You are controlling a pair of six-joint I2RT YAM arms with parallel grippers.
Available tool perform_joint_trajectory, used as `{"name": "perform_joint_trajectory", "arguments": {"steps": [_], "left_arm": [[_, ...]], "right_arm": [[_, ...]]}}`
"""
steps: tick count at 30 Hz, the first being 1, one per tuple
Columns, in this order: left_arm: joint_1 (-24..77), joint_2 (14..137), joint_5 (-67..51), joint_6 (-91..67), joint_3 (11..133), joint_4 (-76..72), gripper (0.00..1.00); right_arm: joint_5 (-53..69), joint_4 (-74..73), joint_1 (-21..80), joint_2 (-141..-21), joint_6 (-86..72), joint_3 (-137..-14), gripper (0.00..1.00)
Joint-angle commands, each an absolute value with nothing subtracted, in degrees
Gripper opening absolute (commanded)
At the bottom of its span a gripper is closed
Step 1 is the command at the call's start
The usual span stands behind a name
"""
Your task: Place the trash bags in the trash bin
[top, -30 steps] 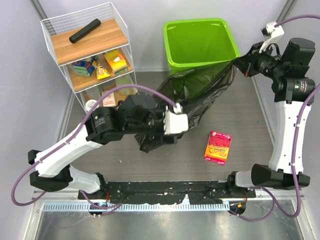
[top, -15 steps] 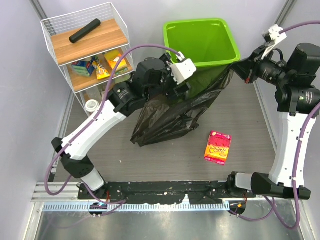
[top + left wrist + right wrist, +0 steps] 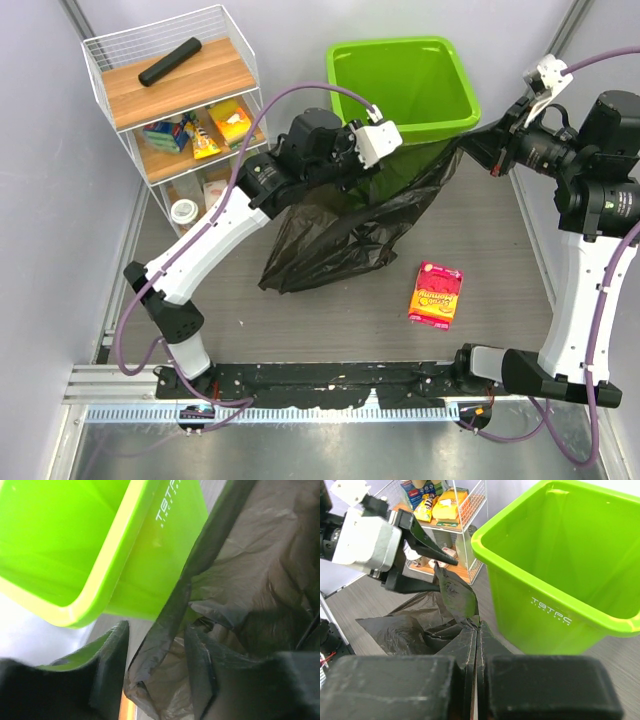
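**Trash bag and claws.** The trash bag is a thin, glossy black film, crinkled and limp. It hangs as a slack sheet outside the lime-green trash bin, in front of its near wall, with its lower part heaped on the worktop. In the wrist views we see small embossed lettering on that bin wall.

Compared with one second ago, the left arm has stretched from the bag's lower folds up to its top edge beside the bin. The heap has shifted slightly leftward.

The right claw is pressed together, pinching the bag's top corner just off the bin's near right corner. The left claw is about half open and closing, with a fold of the bag's edge between its fingers. The sheet spans from one claw to the other and sags below both.

A red snack pouch lies on the worktop, nearer the arm bases than the right claw and apart from the bag.
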State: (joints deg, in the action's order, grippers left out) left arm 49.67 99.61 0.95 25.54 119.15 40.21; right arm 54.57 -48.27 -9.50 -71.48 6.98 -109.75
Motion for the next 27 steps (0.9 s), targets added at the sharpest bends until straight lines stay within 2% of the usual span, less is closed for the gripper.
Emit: {"name": "perform_joint_trajectory", "arguments": {"steps": [1, 4, 5, 9, 12, 13, 16, 22, 25, 26, 27], "left_arm": [[48.1, 99.2, -4.9, 25.1, 121.7, 40.8, 0.39], [47.9, 99.0, -6.5, 24.6, 123.4, 43.8, 0.02], [47.9, 98.8, -6.9, 24.2, 124.0, 45.0, 0.00], [47.9, 95.2, -6.2, 19.3, 122.3, 44.8, 0.00], [47.9, 91.7, -4.7, 17.4, 121.5, 43.5, 0.00], [47.9, 91.3, -3.6, 17.0, 122.9, 43.7, 0.00], [47.9, 92.1, -0.4, 16.3, 130.5, 46.8, 0.00], [48.0, 95.1, 10.5, 17.5, 146.0, 47.4, 0.00], [47.9, 93.7, 12.1, 17.6, 147.0, 42.1, 0.00], [47.9, 93.2, 12.0, 16.8, 147.0, 40.2, 0.00], [47.9, 92.6, 11.4, 16.0, 147.0, 38.8, 0.00]], "right_arm": [[57.9, -47.5, -9.7, -70.4, 6.0, -112.8, 0.01], [58.7, -47.1, -9.7, -70.1, 5.1, -112.6, 0.01], [58.4, -47.1, -9.7, -70.0, 5.2, -112.4, 0.01], [56.3, -47.2, -9.8, -69.5, 6.2, -110.8, 0.02], [54.3, -47.8, -9.8, -69.3, 7.5, -109.4, 0.19], [54.0, -48.8, -9.8, -69.4, 8.2, -109.3, 0.22], [53.0, -50.1, -9.8, -70.0, 9.3, -109.4, 0.43], [52.3, -54.0, -9.7, -70.5, 13.3, -106.7, 0.62], [52.5, -53.8, -9.8, -70.5, 15.9, -102.1, 0.72], [53.6, -53.5, -9.8, -70.6, 16.3, -98.7, 0.83], [54.6, -51.3, -9.8, -70.4, 15.7, -97.0, 0.83]]}}
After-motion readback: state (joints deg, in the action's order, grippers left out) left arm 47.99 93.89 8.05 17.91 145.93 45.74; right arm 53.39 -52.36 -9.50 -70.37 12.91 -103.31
